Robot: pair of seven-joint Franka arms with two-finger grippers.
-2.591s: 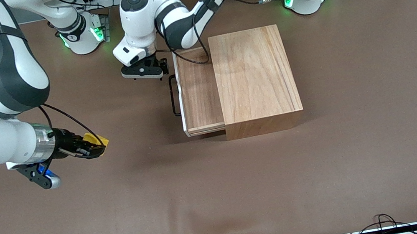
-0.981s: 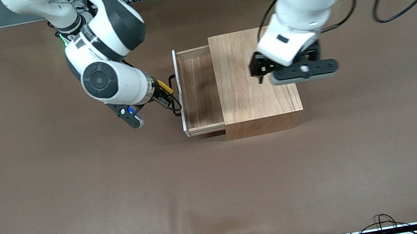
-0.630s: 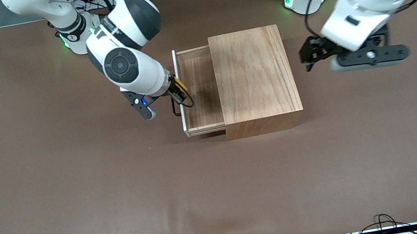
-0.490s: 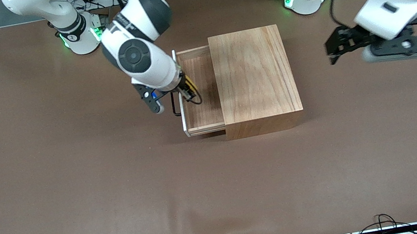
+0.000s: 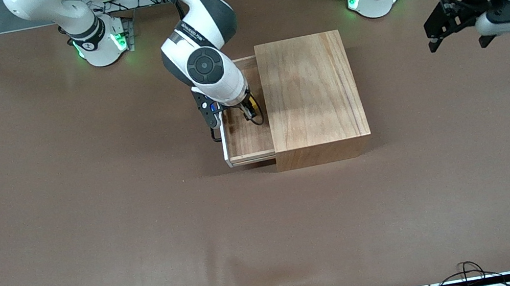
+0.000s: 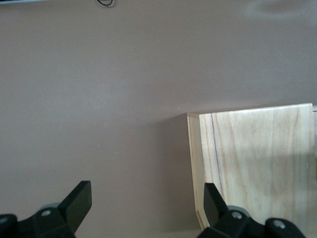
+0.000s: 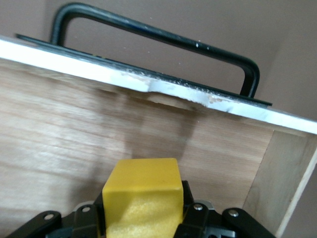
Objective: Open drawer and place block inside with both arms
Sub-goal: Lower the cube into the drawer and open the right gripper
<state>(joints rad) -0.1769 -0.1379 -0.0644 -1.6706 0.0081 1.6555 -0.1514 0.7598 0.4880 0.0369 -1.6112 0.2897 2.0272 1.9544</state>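
Note:
The drawer (image 5: 246, 136) stands pulled out of the wooden box (image 5: 311, 94), with its black wire handle (image 5: 216, 136) toward the right arm's end of the table. My right gripper (image 5: 251, 109) is shut on the yellow block (image 5: 253, 105) and holds it over the open drawer. In the right wrist view the block (image 7: 141, 198) sits between the fingers above the drawer floor (image 7: 59, 129), near the white-edged front panel (image 7: 148, 85) and handle (image 7: 163, 42). My left gripper (image 5: 458, 40) is open and empty, up over the table at the left arm's end; its view shows its fingers (image 6: 74, 206) and the box's corner (image 6: 252, 158).
The brown table cover (image 5: 147, 244) lies around the box. The arm bases (image 5: 98, 40) glow green along the table's top edge. Cables lie at the table's edge nearest the front camera (image 5: 468, 270).
My right gripper has carried the block from beside the handle to over the open drawer. My left gripper has swung away from above the box toward the left arm's end of the table.

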